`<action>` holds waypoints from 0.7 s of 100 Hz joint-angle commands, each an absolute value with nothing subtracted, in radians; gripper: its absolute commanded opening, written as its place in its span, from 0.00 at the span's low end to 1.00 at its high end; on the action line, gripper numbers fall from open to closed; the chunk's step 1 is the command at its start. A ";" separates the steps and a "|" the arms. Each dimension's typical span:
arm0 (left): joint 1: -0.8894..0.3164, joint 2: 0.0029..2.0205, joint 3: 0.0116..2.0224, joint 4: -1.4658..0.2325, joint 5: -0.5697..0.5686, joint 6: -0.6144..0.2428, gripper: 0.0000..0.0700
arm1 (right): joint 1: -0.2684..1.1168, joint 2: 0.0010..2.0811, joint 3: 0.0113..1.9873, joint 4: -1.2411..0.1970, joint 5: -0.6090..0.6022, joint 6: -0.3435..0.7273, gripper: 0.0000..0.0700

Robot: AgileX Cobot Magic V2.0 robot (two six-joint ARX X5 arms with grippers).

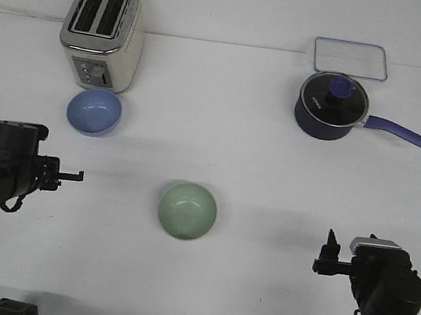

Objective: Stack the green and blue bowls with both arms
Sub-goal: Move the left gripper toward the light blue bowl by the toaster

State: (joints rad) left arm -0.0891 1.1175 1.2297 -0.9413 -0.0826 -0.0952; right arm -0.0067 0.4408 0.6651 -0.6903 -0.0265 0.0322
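The pale green bowl (187, 211) sits upright on the white table near the middle front. The periwinkle blue bowl (94, 112) sits upright at the back left, just in front of the toaster. My left gripper (71, 176) hovers at the left edge, pointing right, below the blue bowl and well left of the green one. It is seen side-on, so its jaws cannot be read, and nothing shows in it. My right gripper (350, 243) is at the front right, well right of the green bowl. Its two fingertips stand apart and it is empty.
A cream and silver toaster (102, 34) stands at the back left, close behind the blue bowl. A dark navy saucepan (331, 107) with a glass lid and long handle stands at the back right. A clear rectangular lid (350, 58) lies behind it.
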 commanded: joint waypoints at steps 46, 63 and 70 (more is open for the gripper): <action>-0.090 1.131 1.249 -0.919 -0.086 -0.130 0.72 | -0.006 0.445 0.673 -0.680 -0.026 0.036 0.81; -0.074 1.159 1.265 -0.880 -0.086 -0.123 0.71 | -0.006 0.445 0.673 -0.679 -0.026 0.036 0.81; -0.054 1.205 1.298 -0.878 -0.086 -0.119 0.70 | -0.006 0.445 0.673 -0.679 -0.026 0.036 0.81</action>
State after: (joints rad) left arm -0.0696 1.1576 1.2560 -0.8864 -0.0811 -0.1246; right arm -0.0067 0.4408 0.6651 -0.6903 -0.0265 0.0322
